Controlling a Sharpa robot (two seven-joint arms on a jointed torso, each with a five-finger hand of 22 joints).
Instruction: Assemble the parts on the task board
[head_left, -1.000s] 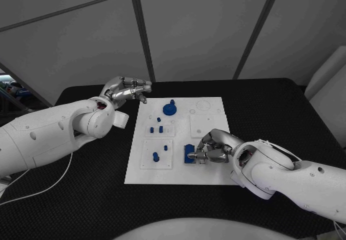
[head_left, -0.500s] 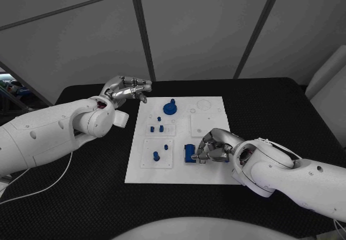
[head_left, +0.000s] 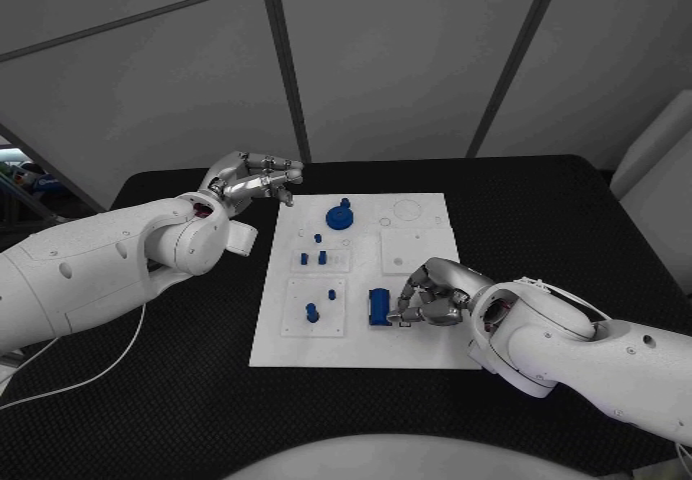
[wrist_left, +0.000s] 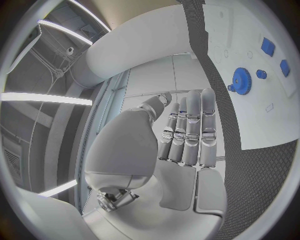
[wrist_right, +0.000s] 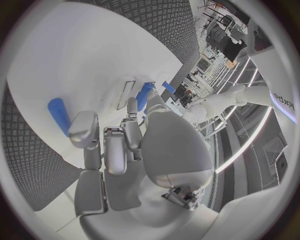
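Currently right hand (head_left: 427, 296) closed beside blue block (head_left: 378, 305) on task board (head_left: 418, 355); loose grip would risk tipping, misseating. Left hand (head_left: 255, 180) curled, holding nothing.

My black table (head_left: 173, 400) has a finely ribbed, mat-like surface. The white task board (head_left: 418, 350) lies flat on it at the middle, a rectangle with its long sides running from near to far. Dark tabletop shows all round the board, with broad bare stretches to the left and right. A thin white cable (head_left: 87, 378) trails across the near left part.
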